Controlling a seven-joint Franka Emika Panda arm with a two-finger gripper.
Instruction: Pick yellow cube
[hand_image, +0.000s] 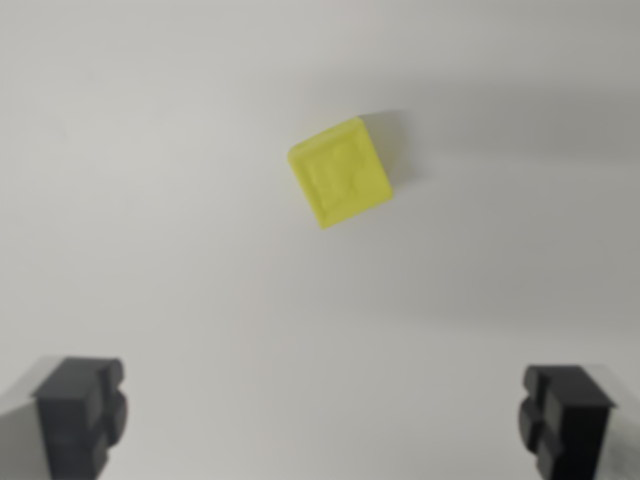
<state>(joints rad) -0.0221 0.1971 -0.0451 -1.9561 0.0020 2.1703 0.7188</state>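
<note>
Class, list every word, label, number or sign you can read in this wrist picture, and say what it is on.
None can be read.
Yellow cube: a raised or embossed pattern shows on its top face, too blurred to tell whether it is a letter or sign.
White surface: no text.
Dark fingers: no markings visible.

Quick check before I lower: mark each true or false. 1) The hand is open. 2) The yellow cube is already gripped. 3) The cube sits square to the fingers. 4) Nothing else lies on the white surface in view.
1) True: the hand is open, fingers wide apart.
2) False: the yellow cube lies free on the white surface, well clear of both fingers.
3) False: it is turned at an angle.
4) True.
</note>
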